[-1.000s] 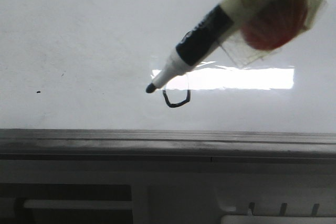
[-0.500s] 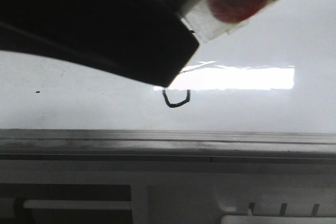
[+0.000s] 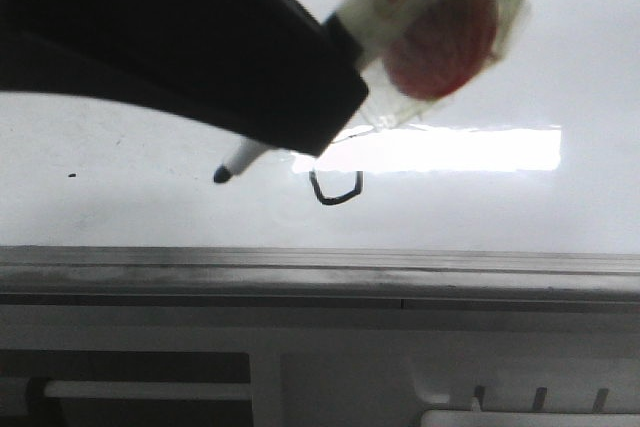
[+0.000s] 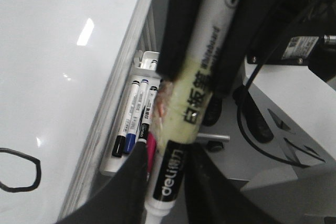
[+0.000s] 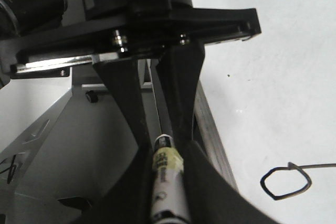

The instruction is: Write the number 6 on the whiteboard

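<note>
We see the number 6 (image 3: 336,187) drawn on the whiteboard (image 3: 120,67): its small angular loop sits just below the bright glare, at about 6 o'clock from the glare's left end, and the long upper stroke is washed out there in the front view. In the right wrist view the loop (image 5: 286,182) is closed, with a thin line running off from its top. So we judge the writing essentially done; what is left is probably only to carry the marker (image 3: 300,127) away and put it down.

The marker's tip (image 3: 222,176) hangs at about 9 o'clock from the loop, near it but apart.

Both grippers clamp the marker: the left gripper (image 4: 168,182) near the tip end, the right gripper (image 5: 165,153) on its barrel.
</note>
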`<state>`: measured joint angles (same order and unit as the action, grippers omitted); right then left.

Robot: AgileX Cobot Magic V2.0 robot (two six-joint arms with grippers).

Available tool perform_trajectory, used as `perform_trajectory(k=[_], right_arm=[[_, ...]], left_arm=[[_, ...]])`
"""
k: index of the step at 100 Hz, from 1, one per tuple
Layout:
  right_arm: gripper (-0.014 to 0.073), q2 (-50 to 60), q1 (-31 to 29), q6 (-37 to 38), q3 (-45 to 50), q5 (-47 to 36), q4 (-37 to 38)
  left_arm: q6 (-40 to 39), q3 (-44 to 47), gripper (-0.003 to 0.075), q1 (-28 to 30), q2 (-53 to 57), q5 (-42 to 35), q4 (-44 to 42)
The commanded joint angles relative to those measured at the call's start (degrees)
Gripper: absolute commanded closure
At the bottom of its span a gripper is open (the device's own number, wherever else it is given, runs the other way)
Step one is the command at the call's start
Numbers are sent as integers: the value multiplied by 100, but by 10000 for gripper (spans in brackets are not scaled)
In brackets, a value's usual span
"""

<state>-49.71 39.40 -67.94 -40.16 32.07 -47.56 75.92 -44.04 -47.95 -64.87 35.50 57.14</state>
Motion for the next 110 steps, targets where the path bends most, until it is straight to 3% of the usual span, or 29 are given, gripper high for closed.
perform_trajectory(k=[1, 16, 28, 57, 66, 81, 88, 110], right_arm=[[647, -37, 11, -53, -181, -128, -131], [647, -37, 11, -53, -181, -74, -131], [647, -41, 11, -53, -181, 5, -141], [637, -41, 11, -53, -181, 198, -236], [551, -41, 11, -53, -181, 157, -236], [256, -14, 0, -53, -181, -208, -236], [160, 102, -70, -53, -181, -441, -236], [125, 768, -709, -53, -181, -629, -236]], left_arm=[[-120, -191, 665, -32, -6, -83, 462], [-120, -191, 678, -32, -183, -105, 473], [-120, -191, 739, -32, -242, -105, 514], [-120, -191, 739, -32, -242, -61, 514], [-120, -191, 739, -32, -242, -6, 514], [-120, -191, 739, -32, -242, 50, 514], [-131, -191, 739, -32, -242, 79, 514], [-400, -180, 739, -9, 32, 12, 514]])
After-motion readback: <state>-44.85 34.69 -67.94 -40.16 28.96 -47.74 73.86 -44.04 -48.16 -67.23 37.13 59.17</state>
